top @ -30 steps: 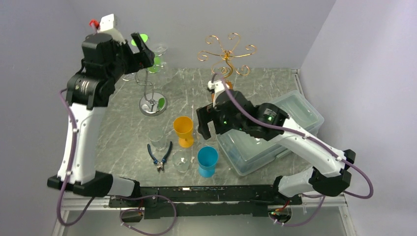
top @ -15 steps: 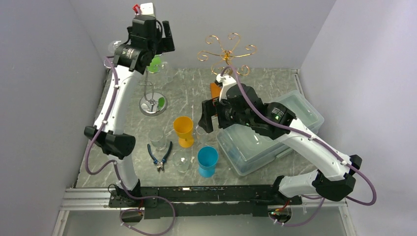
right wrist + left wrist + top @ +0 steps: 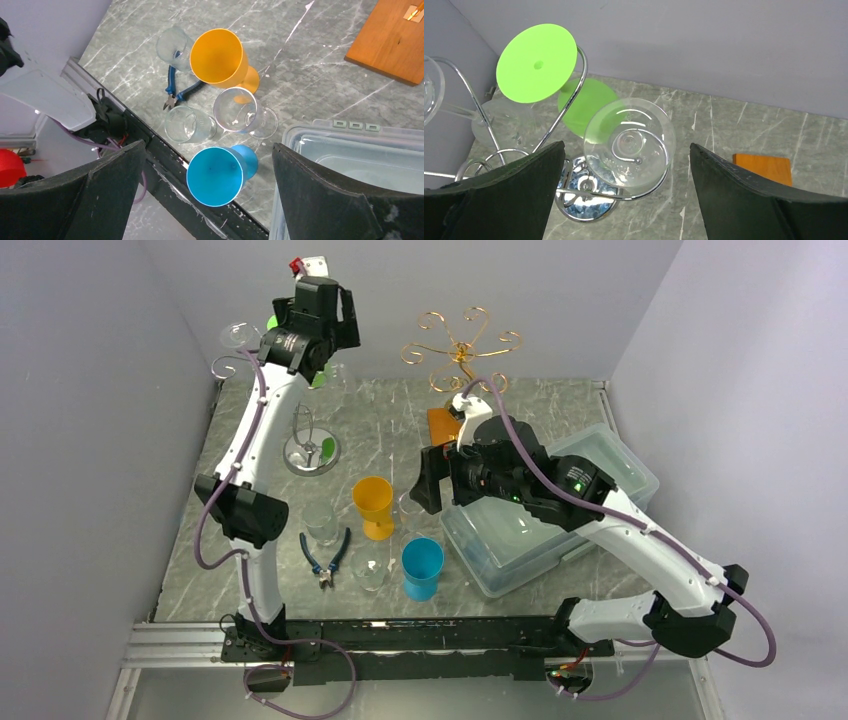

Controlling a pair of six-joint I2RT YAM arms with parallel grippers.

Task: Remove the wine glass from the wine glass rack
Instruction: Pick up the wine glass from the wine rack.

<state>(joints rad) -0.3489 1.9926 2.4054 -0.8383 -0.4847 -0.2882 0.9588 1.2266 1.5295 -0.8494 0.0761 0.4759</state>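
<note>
Left fingers [image 3: 499, 200] splayed, empty | right fingers [image 3: 320, 200] likewise | wine glass [image 3: 629, 145] hangs on rack beyond left pair | risk: bumping rack [image 3: 586, 207] could shake it loose.

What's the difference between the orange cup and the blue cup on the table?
Colour: the orange cup is orange, the blue cup blue. Place: the blue cup stands nearer the front edge of the table, close to the clear plastic box; the orange cup stands farther in, beside the pliers. Both stand upright, open end up, empty, on a flared foot, about the same size.
</note>
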